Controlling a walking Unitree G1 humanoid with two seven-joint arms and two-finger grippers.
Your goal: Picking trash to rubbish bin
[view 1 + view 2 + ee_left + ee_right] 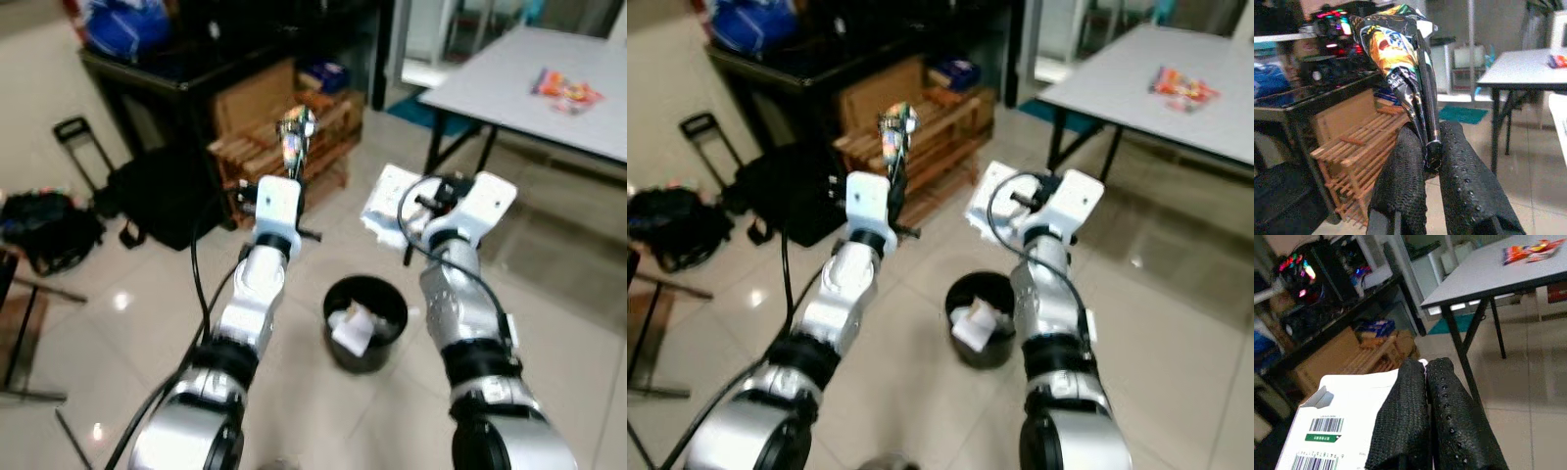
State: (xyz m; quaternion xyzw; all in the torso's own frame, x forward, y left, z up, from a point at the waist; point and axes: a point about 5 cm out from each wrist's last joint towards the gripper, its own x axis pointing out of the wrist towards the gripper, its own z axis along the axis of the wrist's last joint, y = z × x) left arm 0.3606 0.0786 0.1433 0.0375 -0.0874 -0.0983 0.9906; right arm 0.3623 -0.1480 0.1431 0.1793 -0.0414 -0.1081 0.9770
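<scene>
My left gripper (294, 162) is raised before me, shut on a crumpled, colourful snack wrapper (1400, 63) that sticks up from the fingertips. To its right my right gripper (404, 208) is shut on the edge of a flattened white carton with barcodes (1337, 431). A round black rubbish bin (364, 323) stands on the tiled floor between and below both arms, with white paper inside. Both pieces of trash are held above and behind the bin's rim.
A wooden pallet rack (284, 147) and a black table with boxes (186, 69) stand behind the bin. Black bags (59, 230) lie at the left. A grey table (539, 88) with a bright packet (566, 90) stands at the right.
</scene>
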